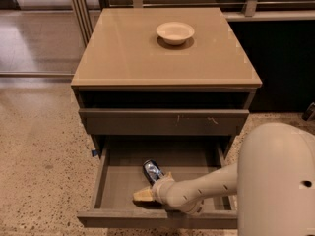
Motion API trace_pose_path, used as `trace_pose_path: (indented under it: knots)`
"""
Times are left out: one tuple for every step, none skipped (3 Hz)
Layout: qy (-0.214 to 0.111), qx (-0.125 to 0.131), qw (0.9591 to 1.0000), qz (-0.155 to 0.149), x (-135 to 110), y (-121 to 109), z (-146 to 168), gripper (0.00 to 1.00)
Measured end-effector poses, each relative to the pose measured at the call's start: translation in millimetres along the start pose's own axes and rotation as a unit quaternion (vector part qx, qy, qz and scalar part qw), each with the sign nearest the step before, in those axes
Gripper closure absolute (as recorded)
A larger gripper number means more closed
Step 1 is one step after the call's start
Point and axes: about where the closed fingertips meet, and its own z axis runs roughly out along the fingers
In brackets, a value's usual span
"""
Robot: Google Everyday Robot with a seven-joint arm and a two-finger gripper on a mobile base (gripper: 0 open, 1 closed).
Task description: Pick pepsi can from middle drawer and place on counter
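The pepsi can [153,171], blue with silver ends, lies on its side on the grey floor of the open middle drawer [123,178], near the middle. My gripper [150,190] is down inside the drawer, right in front of the can and touching or almost touching it. Its cream wrist and arm run off to the right. The tan counter [147,58] is the top of the cabinet above.
A small cream bowl [175,32] stands at the back of the counter. The closed drawer front with pale scratches [162,122] sits above the open drawer. My arm's large cream elbow [278,181] fills the lower right. Speckled floor [39,171] lies to the left.
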Motion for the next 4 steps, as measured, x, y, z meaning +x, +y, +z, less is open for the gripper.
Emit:
trace_pose_path:
  knots:
    - [-0.019,0.025,0.9995,-0.001,-14.6,-4.6,5.7,0.19]
    - [-0.020,0.025,0.9995,-0.001,-14.4,-5.2,5.4,0.42]
    - [-0.020,0.025,0.9995,-0.001,-14.4,-5.1,5.4,0.65]
    - [-0.020,0.025,0.9995,-0.001,-14.4,-5.1,5.4,0.88]
